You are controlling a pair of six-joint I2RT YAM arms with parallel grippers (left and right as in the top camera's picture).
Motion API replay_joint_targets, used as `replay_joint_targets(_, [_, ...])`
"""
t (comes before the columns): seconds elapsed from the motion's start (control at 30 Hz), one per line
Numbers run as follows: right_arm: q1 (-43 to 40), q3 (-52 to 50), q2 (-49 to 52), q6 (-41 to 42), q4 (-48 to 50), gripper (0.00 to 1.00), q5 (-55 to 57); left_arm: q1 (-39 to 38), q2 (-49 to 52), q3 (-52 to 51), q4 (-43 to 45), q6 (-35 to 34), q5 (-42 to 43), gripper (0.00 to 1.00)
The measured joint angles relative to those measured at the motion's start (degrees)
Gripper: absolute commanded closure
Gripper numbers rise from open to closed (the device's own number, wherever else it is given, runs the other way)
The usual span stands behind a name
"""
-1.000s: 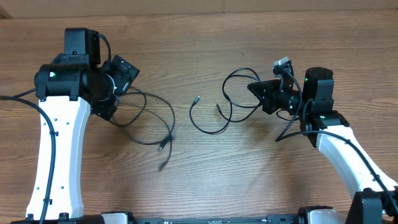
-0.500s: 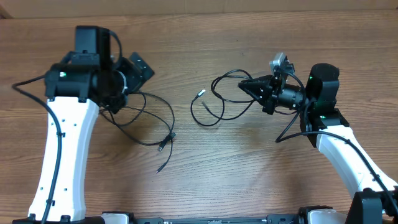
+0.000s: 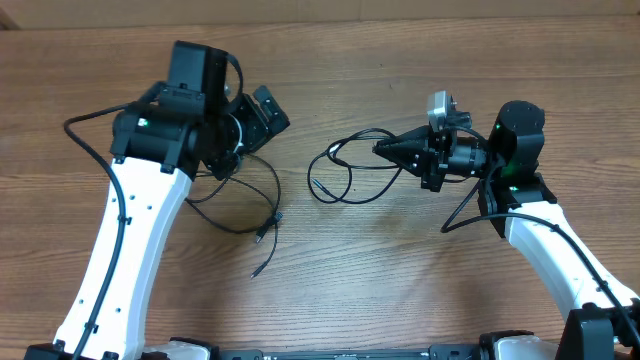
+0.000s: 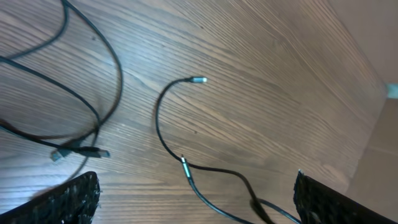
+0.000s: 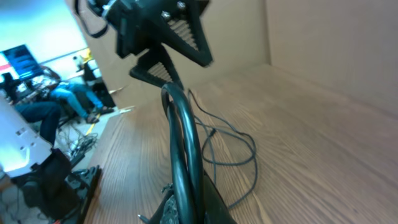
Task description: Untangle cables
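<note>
Cables: two thin black cords, one on the wooden table (image 3: 400,280) and one held above it, with bare wood showing between them in the overhead view.
Centre cable (image 3: 345,172): hangs in loose loops over the middle of the table, a little toward 12 o'clock. One strand runs toward 3 o'clock into the right gripper.
Centre cable, free end: curves toward 9 o'clock and ends in a small silver plug (image 4: 198,79) that hangs above the wood, as the left wrist view shows.
Left cable (image 3: 262,195): one wide loop at about 9 o'clock from the table centre. Its upper part is hidden under the left arm, and its tails trail toward 6 o'clock to small plug ends (image 3: 262,238).
Right gripper (image 3: 382,150): at about 2 o'clock, pointing toward 9 o'clock. The fingers are pressed together on a strand of the centre cable. In the right wrist view that strand arches up out of the closed fingertips.
Left gripper (image 3: 258,118): at about 10 o'clock, above the top of the left cable. The fingers (image 4: 68,199) are spread fully wide with nothing between them, and they touch neither cable.
Background: a cardboard wall runs along the 12 o'clock edge of the table.
</note>
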Motion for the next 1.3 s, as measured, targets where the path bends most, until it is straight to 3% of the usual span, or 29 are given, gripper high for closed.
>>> replay_joint_targets(0.2, [0.00, 0.00, 0.00, -0.04, 3.50, 0.96, -2.16, -3.30, 0.57, 0.00, 2.12, -1.75, 2.62, 0.00])
replay_joint_targets(0.33, [0.00, 0.00, 0.00, -0.02, 3.67, 0.96, -2.71, -4.85, 1.03, 0.00, 2.23, -5.03, 4.26, 0.15])
replay_joint_targets(0.4, [0.00, 0.00, 0.00, 0.04, 5.01, 0.96, -3.34, -5.55, 1.05, 0.00, 2.21, -7.37, 4.79, 0.17])
replay_joint_targets(0.67, [0.00, 0.00, 0.00, -0.02, 11.15, 0.95, -8.24, -6.93, 1.05, 0.00, 2.27, -17.81, 8.74, 0.13])
replay_joint_targets(0.87, [0.00, 0.00, 0.00, 0.00, 12.17, 0.95, -8.81, -8.17, 1.07, 0.00, 2.36, -23.69, 10.67, 0.18])
replay_joint_targets(1.03, [0.00, 0.00, 0.00, -0.02, 12.17, 0.95, -8.87, -9.75, 1.05, 0.00, 2.56, -26.21, 10.95, 0.24])
replay_joint_targets(1.3, [0.00, 0.00, 0.00, -0.04, 13.25, 0.95, -8.83, -12.39, 1.05, 0.00, 2.34, -27.56, 10.91, 0.25])
